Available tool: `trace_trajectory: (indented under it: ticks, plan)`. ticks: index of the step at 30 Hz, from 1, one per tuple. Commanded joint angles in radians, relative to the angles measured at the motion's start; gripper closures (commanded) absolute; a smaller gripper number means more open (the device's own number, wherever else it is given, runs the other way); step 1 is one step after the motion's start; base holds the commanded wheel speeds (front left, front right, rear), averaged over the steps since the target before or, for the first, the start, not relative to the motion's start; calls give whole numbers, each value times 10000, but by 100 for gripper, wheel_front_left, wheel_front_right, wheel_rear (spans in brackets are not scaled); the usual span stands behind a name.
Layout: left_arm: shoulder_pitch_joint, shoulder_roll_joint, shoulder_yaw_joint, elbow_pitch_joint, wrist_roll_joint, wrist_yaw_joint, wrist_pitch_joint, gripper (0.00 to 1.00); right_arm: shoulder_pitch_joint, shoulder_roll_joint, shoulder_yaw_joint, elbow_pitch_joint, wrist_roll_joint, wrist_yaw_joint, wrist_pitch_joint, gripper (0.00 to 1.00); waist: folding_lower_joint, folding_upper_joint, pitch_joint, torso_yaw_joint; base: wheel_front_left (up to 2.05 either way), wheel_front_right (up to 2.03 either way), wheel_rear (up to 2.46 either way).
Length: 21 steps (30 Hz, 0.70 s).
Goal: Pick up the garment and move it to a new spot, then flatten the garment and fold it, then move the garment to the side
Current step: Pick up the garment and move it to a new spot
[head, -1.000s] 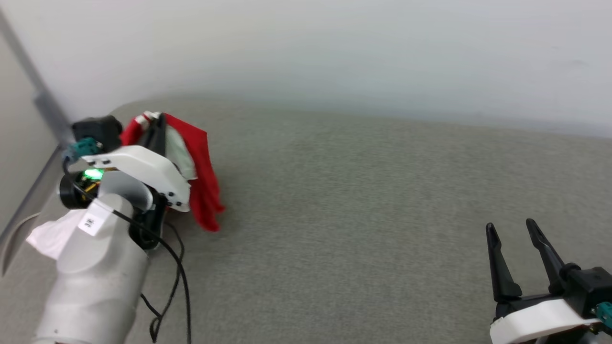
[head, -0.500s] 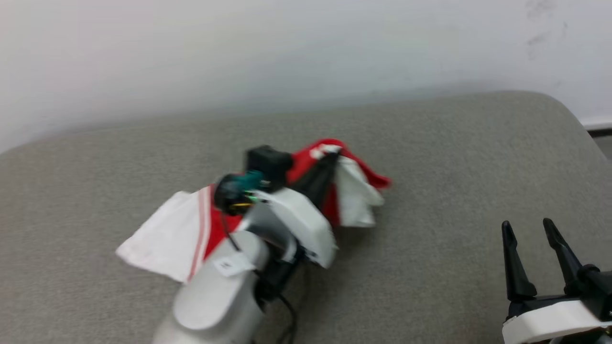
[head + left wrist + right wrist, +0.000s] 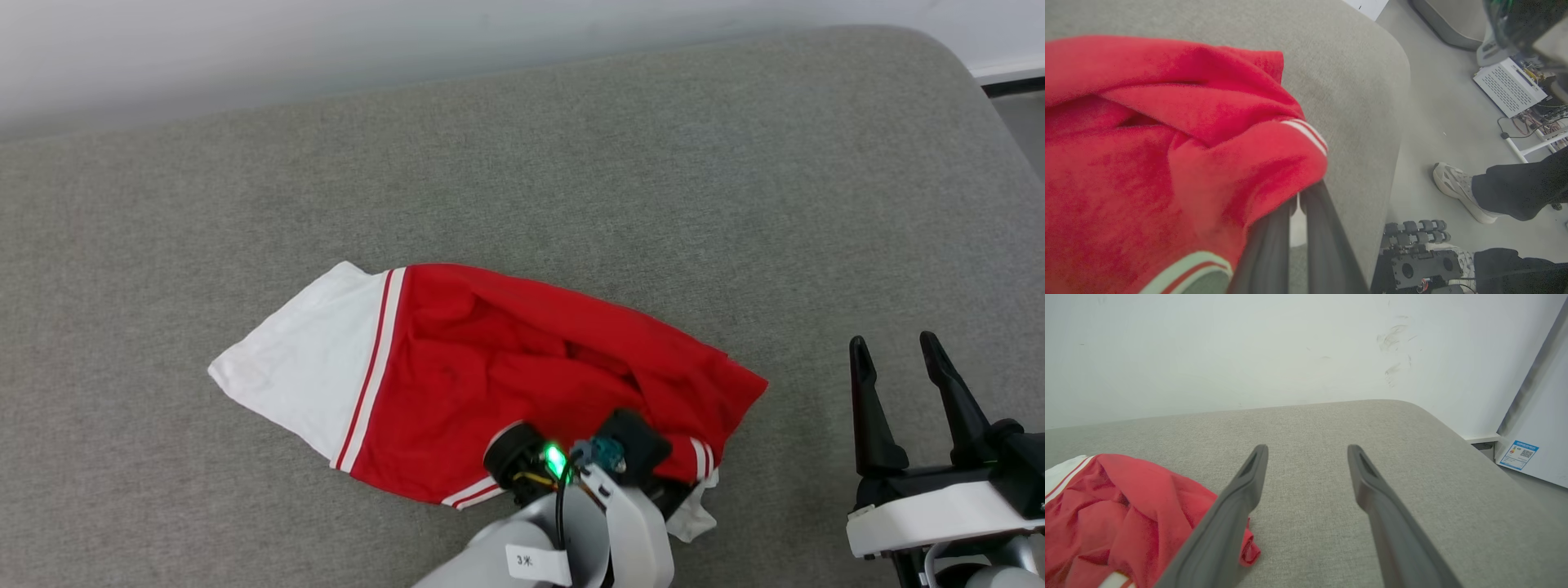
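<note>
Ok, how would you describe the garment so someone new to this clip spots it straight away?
Look at the wide grey cushioned surface below the pale wall. Toward its near side lies the garment, crumpled, with the left gripper shut on its near edge. It is the one bright red thing there, with a white sleeve and red-white striped trim.

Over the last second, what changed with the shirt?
The red jersey T-shirt with white sleeves, earlier hanging bunched from the left gripper, now lies spread on the grey cushion. That gripper stays shut on its edge; the right gripper stays open, empty.
</note>
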<state>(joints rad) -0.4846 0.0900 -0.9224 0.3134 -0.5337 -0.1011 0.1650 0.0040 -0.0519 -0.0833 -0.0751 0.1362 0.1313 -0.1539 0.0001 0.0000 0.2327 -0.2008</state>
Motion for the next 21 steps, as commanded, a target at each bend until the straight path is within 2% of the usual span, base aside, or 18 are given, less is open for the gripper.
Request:
trace_trajectory:
  ticks: [1, 4, 5, 6, 16, 21]
  plan:
    - [210, 48, -124, 132, -48, -59, 33, 100, -123, 25, 3, 66, 10, -10, -72, 0, -1, 0, 92, 57, 0, 0, 0]
    - [382, 153, -282, 356, -105, -119, -88, 100, -243, 24, -46, 187, -52, -10, -149, 0, -1, 0, -30, 223, 0, 0, 0]
    - [426, 153, -293, 372, -113, -106, -165, 82, -251, 24, -88, 217, -65, -10, -144, 0, -1, 0, -98, 296, 0, 0, 0]
    - [502, 139, -344, 247, 2, -91, -559, 0, -193, 26, -236, 255, -199, -10, -82, 0, -1, 0, -412, 580, 0, 0, 0]
    - [889, 233, -66, -641, 175, 341, -1947, 0, 233, 26, -468, -2, -577, -12, 302, 0, -1, 0, -1553, 1444, 0, 0, 0]
    - [1247, 494, 593, -1125, 110, 942, -2843, 0, 601, 24, -540, -233, -602, -10, 644, 0, -1, 0, -2065, 1814, 0, 0, 0]
